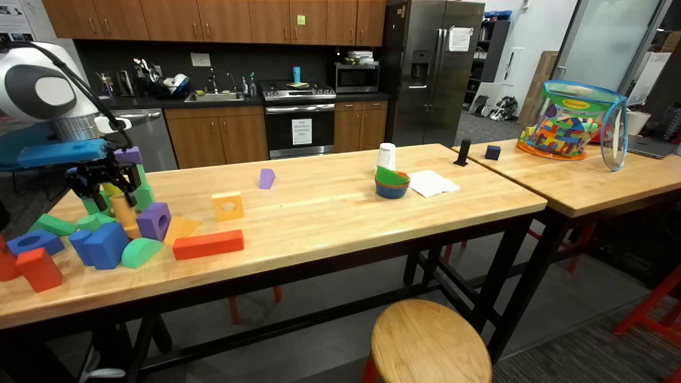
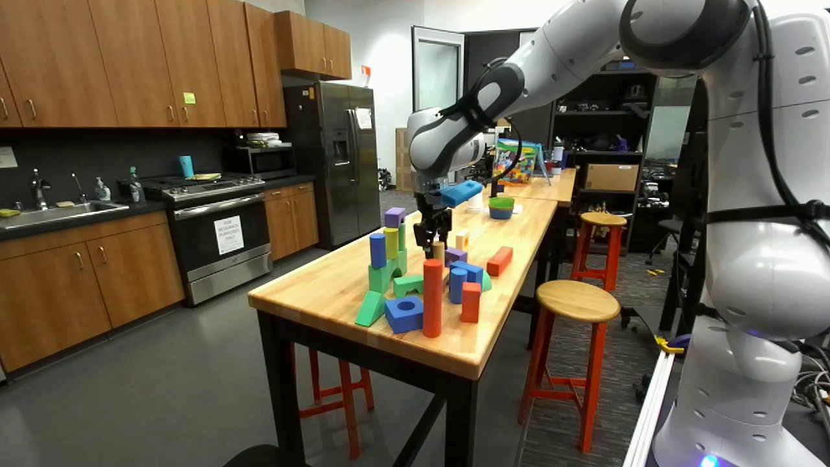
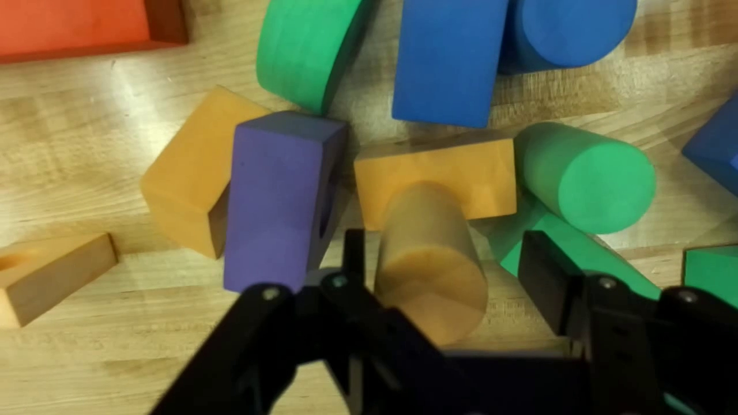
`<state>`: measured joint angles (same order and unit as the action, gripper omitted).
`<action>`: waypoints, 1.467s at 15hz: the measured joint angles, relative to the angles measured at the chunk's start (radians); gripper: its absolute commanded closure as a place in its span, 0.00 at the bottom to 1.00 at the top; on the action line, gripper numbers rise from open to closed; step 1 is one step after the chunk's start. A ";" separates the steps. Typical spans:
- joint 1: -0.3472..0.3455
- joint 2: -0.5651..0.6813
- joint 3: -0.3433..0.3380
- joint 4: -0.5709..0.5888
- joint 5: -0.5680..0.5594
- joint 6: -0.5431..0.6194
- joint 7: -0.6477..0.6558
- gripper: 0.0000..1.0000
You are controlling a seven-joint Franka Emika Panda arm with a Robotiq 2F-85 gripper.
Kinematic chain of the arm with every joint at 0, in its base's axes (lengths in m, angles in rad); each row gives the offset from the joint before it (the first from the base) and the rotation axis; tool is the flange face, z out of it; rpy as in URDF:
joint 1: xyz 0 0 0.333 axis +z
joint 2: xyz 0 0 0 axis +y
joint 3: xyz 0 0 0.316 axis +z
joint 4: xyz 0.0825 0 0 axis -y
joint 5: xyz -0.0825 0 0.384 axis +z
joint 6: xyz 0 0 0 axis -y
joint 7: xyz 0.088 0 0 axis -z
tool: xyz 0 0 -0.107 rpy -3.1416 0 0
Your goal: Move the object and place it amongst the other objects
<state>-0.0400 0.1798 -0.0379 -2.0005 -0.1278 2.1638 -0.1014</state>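
The purple-blue block (image 1: pixel 154 221) stands upright at the right side of the block cluster in an exterior view. A round hole shows in its side. It also shows in the wrist view (image 3: pixel 274 199), left of the gripper. The other objects are colourful blocks, among them a blue block (image 1: pixel 109 246), a green half-round (image 1: pixel 141 252) and a red cylinder (image 2: pixel 432 298). My gripper (image 3: pixel 443 259) is open. Its fingers stand on both sides of a tan cylinder (image 3: pixel 429 253), with gaps visible. The cylinder stands at an orange block (image 3: pixel 478 178). The gripper also shows in both exterior views (image 1: pixel 117 201) (image 2: pixel 436 243).
A green stack with a purple piece (image 2: pixel 394 216) and a yellow cylinder (image 2: pixel 391 243) stands close beside the gripper. A red bar (image 1: pixel 208 244), a yellow block with a hole (image 1: pixel 219 207) and a lone purple block (image 1: pixel 266 178) lie farther along the table. Bowls (image 1: pixel 391 190) stand beyond.
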 measured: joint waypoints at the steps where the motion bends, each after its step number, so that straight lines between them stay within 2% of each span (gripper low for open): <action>1: 0.000 0.000 0.000 0.000 0.000 0.000 0.000 0.30; 6: 0.000 0.000 0.000 0.000 0.000 0.000 0.000 0.30; 7: 0.000 0.000 0.000 0.000 0.000 0.000 0.000 0.07; 10: 0.000 0.001 0.000 0.000 0.000 0.001 0.000 0.01; 22: 0.019 -0.011 0.000 -0.004 -0.025 -0.004 0.010 0.00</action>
<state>-0.0212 0.1688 -0.0375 -2.0044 -0.1532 2.1597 -0.0915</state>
